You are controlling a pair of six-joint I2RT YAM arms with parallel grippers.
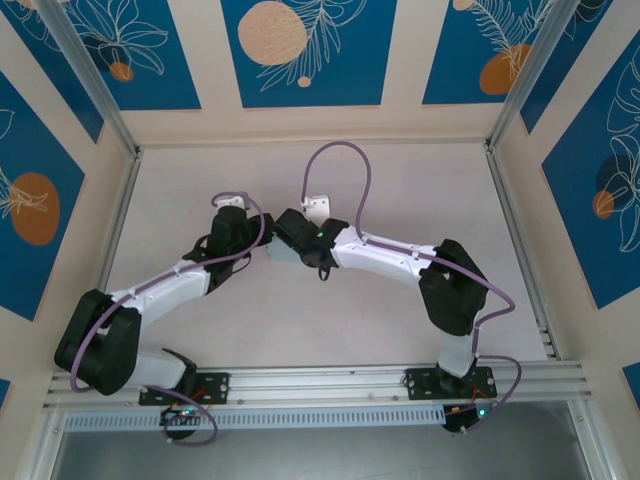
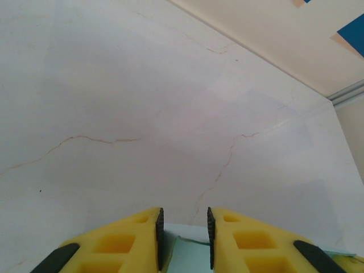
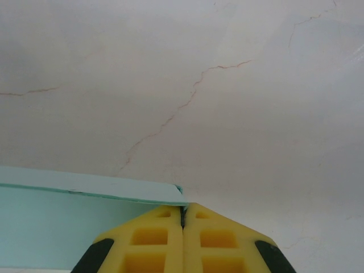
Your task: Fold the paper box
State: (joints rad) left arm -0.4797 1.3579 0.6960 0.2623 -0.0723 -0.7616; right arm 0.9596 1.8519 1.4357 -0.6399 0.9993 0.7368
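Observation:
The paper box (image 1: 283, 257) is pale light blue and sits mid-table, where the two arms meet. In the left wrist view my left gripper (image 2: 185, 213) has its yellow fingers (image 2: 131, 236) a little apart. A folded part of the paper box (image 2: 190, 253) lies in the gap between the black pads. My right gripper (image 3: 183, 206) is shut, pinching a corner edge of the paper box (image 3: 68, 219). From there the box stretches left as a flat panel with a raised rim. From above, the left gripper (image 1: 256, 246) and right gripper (image 1: 290, 240) flank the box, which they largely hide.
A small white piece (image 1: 318, 205) is mounted on my right wrist just behind the grippers, under a purple cable loop (image 1: 340, 150). Aluminium posts and patterned walls close in the pale, crack-veined table (image 1: 420, 190). A metal rail (image 1: 320, 380) runs along the near edge.

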